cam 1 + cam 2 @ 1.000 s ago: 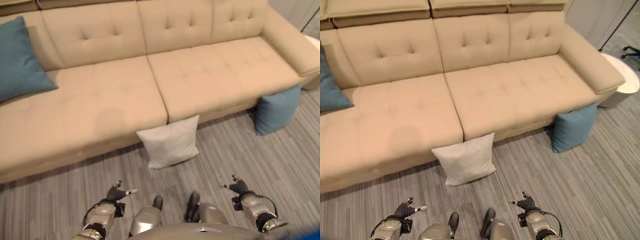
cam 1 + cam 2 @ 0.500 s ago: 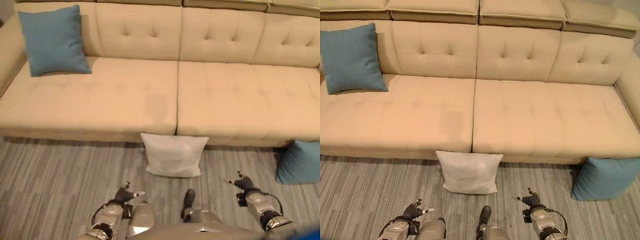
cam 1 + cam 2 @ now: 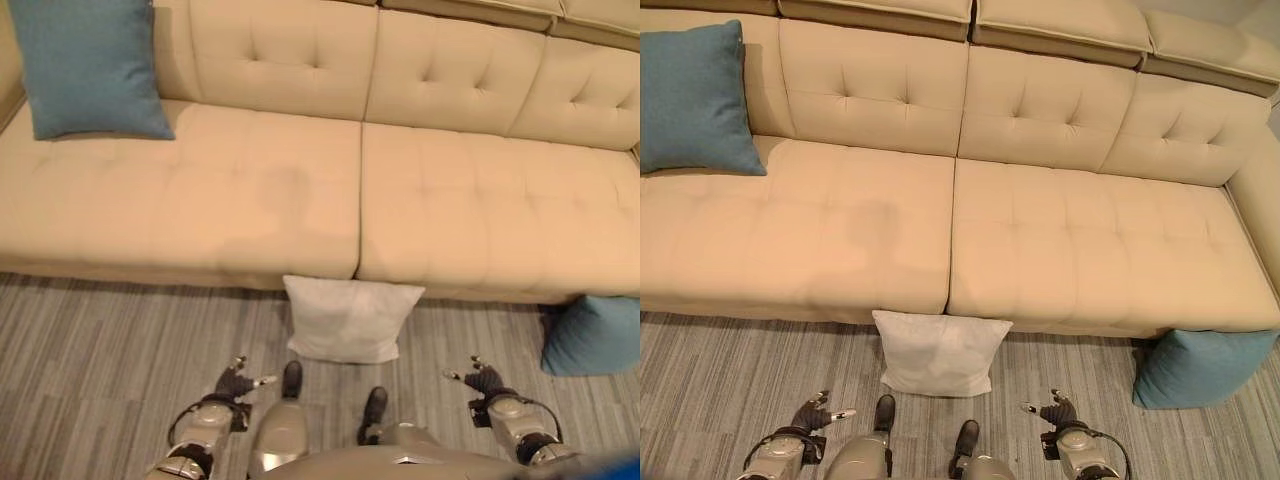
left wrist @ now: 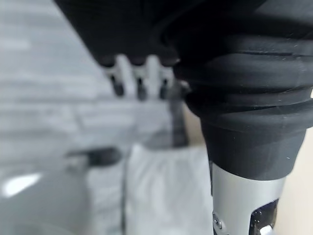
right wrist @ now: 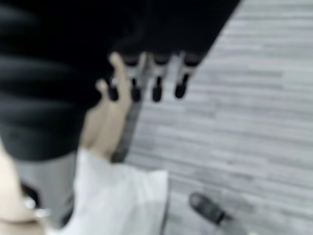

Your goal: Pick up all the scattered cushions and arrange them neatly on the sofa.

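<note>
**Sofa drew nearer; both hands hung empty**

Grey plank flooring point(image 3: 720, 370) ran along the foot of the beige sofa point(image 3: 1040, 250), and against half a second before the whole view had shifted closer and lower, so the camera moved, not the cushions. The white cushion point(image 3: 940, 352) leaned against the sofa's front, just ahead of the robot. One blue cushion point(image 3: 695, 100) stood on the seat's left end; another blue cushion point(image 3: 1195, 368) sat on the floor by the right end. The left hand point(image 3: 236, 384) and right hand point(image 3: 483, 380) hung low, fingers relaxed, holding nothing. Picking up had not begun; the white cushion looked the likely first target.
</note>
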Available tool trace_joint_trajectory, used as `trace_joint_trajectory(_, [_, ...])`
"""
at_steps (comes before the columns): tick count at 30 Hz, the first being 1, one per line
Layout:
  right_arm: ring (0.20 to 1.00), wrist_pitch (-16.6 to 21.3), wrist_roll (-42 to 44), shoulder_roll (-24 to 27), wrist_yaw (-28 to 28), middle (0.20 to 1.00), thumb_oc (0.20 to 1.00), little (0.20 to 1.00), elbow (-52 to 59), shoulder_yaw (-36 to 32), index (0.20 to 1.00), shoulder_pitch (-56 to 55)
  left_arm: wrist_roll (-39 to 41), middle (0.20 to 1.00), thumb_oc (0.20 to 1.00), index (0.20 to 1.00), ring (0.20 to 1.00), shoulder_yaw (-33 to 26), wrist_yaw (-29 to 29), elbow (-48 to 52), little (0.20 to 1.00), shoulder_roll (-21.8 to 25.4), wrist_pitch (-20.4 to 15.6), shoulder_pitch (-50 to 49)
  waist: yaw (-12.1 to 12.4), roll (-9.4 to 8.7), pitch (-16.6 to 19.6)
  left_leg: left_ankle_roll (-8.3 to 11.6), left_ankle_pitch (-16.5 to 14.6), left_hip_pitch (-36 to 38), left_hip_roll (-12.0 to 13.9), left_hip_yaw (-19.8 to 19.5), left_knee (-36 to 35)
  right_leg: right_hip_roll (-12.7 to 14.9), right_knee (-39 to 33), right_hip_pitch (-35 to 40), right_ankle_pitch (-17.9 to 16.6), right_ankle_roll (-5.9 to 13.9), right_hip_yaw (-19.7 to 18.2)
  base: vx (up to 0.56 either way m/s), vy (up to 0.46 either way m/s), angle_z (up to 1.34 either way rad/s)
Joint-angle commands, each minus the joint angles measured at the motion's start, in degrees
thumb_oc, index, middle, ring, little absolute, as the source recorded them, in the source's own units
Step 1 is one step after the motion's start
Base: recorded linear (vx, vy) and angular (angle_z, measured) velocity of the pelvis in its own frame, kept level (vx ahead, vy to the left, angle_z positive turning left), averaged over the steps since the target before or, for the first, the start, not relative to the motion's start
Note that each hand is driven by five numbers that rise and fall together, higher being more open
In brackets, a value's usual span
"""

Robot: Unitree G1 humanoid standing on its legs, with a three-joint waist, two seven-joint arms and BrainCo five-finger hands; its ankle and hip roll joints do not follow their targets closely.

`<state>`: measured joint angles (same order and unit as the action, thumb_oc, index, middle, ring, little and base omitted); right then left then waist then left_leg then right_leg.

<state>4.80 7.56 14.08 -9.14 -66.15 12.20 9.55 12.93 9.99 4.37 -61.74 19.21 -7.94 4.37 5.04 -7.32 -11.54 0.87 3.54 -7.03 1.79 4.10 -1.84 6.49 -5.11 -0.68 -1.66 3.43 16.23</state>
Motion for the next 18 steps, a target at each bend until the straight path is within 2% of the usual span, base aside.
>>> trace_joint_trajectory(1, [1.0, 1.8, 0.5, 3.1, -2.6, 1.0, 1.0, 1.0, 3.5, 0.8, 1.0, 4.0, 3.6, 1.0, 1.0, 1.0, 1.0, -0.4, 2.7, 1.8, 1.0, -0.2, -2.3, 3.7, 1.3, 0.73, -2.8, 2.53, -5.2, -4.4, 1.3, -2.7, 7.5, 0.0, 9.6, -4.2, 6.1, 3.96, 0.1, -0.26, 0.065, -0.2])
trace_joint_trajectory(2, [1.0, 2.2, 0.8, 3.9, -4.4, 1.0, 1.0, 1.0, 5.3, 0.8, 1.0, 6.5, 6.1, 1.0, 1.0, 1.0, 1.0, -0.2, 4.4, 5.6, 1.0, 0.4, -3.7, 6.0, 1.3, 1.12, -5.2, 2.48, -5.4, -7.7, 1.1, -2.6, 9.4, 0.8, 12.4, -8.4, 5.9, 3.82, 0.1, -0.21, 0.048, -0.11])
trace_joint_trajectory(3, [1.0, 2.2, 0.8, 3.9, -4.4, 1.0, 1.0, 1.0, 5.3, 0.8, 1.0, 6.5, 6.1, 1.0, 1.0, 1.0, 1.0, -0.2, 4.5, 5.6, 1.0, 0.4, -3.7, 6.0, 1.4, 1.12, -5.2, 2.49, -5.5, -7.8, 1.1, -2.6, 9.6, 0.9, 12.7, -8.6, 6.0, 3.82, 0.0, -0.24, 0.039, -0.12])
trace_joint_trajectory(5, [1.0, 2.7, 1.2, 4.9, -6.3, 1.0, 1.0, 1.0, 8.4, 0.9, 1.0, 9.1, 9.1, 1.0, 1.0, 1.0, 1.0, 0.0, 6.2, 9.5, 1.0, 1.0, -5.1, 8.4, 1.2, 1.4, -7.1, 2.44, -5.6, -12.5, 1.0, -2.5, 12.2, 1.6, 16.1, -13.6, 6.0, 3.63, 0.0, -0.2, 0.046, -0.11])
trace_joint_trajectory(6, [1.0, 3.2, 2.0, 5.7, -7.9, 1.0, 1.0, 1.0, 10.5, 1.0, 1.0, 11.8, 11.6, 1.0, 1.0, 1.0, 1.0, 0.3, 7.7, 12.0, 1.0, 1.8, -6.4, 11.1, 1.0, 1.73, -8.7, 2.31, -5.8, -17.0, 1.1, -2.4, 15.0, 2.4, 19.3, -18.6, 6.0, 3.62, 0.1, -0.23, 0.076, -0.12])
trace_joint_trajectory(7, [1.0, 3.3, 2.5, 6.8, -9.7, 1.0, 1.0, 1.0, 11.3, 1.5, 1.0, 16.0, 13.0, 1.0, 1.0, 1.0, 1.0, 1.3, 9.2, 13.0, 1.0, 2.7, -7.5, 15.1, 0.6, 1.98, -10.4, 2.44, -7.8, -22.1, 1.6, -2.2, 19.0, 3.3, 23.3, -24.1, 7.2, 4.12, -0.2, -0.23, 0.072, -0.21])
trace_joint_trajectory(9, [1.0, 3.6, 3.2, 8.5, -10.9, 1.0, 1.0, 1.0, 11.6, 1.3, 1.0, 19.9, 13.7, 1.0, 1.0, 1.0, 1.0, 2.2, 10.4, 12.8, 1.0, 3.9, -8.3, 19.3, -0.1, 2.05, -11.0, 2.29, -8.3, -27.9, 2.0, -2.5, 22.6, 4.0, 25.9, -29.6, 7.4, 4.14, -0.4, -0.19, 0.065, -0.15])
trace_joint_trajectory(11, [1.0, 4.7, 5.3, 10.1, -12.3, 1.0, 1.0, 1.0, 12.2, 1.4, 1.0, 25.4, 16.3, 1.0, 1.0, 1.0, 1.0, 3.3, 11.7, 13.8, 1.0, 5.4, -9.8, 25.8, -1.2, 2.31, -11.8, 2.01, -8.8, -36.9, 2.6, -2.9, 26.6, 5.0, 30.2, -38.6, 7.6, 4.52, -0.5, -0.15, 0.039, -0.06])
trace_joint_trajectory(18, [1.0, 6.5, 8.1, 12.4, -14.5, 1.0, 1.0, 1.0, 13.9, 1.4, 1.0, 33.6, 16.0, 1.0, 1.0, 1.0, 1.0, 5.5, 14.6, 16.4, 1.0, 7.4, -10.5, 35.6, -3.7, 2.51, -11.3, 1.21, -10.3, -54.5, 2.5, -4.8, 34.5, 6.8, 39.4, -56.4, 9.5, 4.1, -2.4, -0.02, 0.027, -0.01])
